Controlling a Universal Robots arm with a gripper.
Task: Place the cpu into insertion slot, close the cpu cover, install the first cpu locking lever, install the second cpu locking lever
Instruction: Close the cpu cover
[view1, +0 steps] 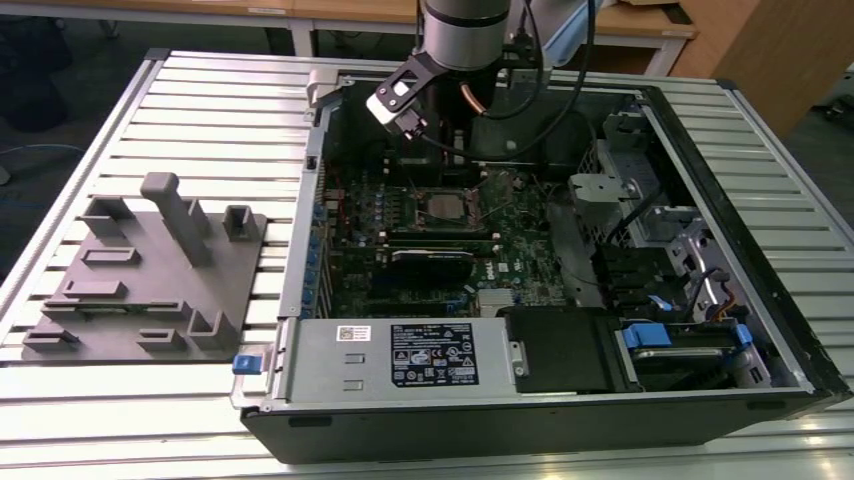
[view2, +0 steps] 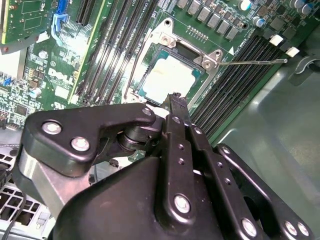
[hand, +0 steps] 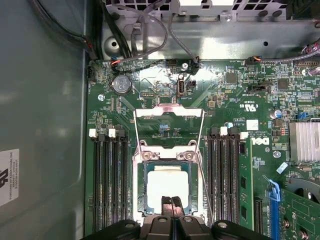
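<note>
The computer case (view1: 561, 425) lies on its side on the slatted desk (view1: 200, 105) with its panel off. That looks deliberate, as it turns the motherboard face-up for the arm (view1: 463, 30), which reaches in from above. The cpu (hand: 167, 186) already sits flat inside the insertion slot (hand: 142, 172), its pale metal face up and square to the rim, so the first step looks finished. The cpu cover (hand: 169, 112) is hinged back and clear of the chip, which is why the whole face is exposed. One thin wire locking lever (view2: 252, 62) sticks out sideways over the memory slots, and the other lever (view2: 131, 75) runs along the opposite side of the socket. Neither seems latched, and I'd guess they must stay free for as long as the cover is up. In both wrist views the gripper (hand: 171, 204) hangs over the near edge of the chip, with its fingers (view2: 176, 102) pressed together and holding nothing. Whether the tip touches the chip or is just above it, I can't say. Off to the exterior view's left, a grey fixture tray (view1: 147, 300) rests on the desk.
</note>
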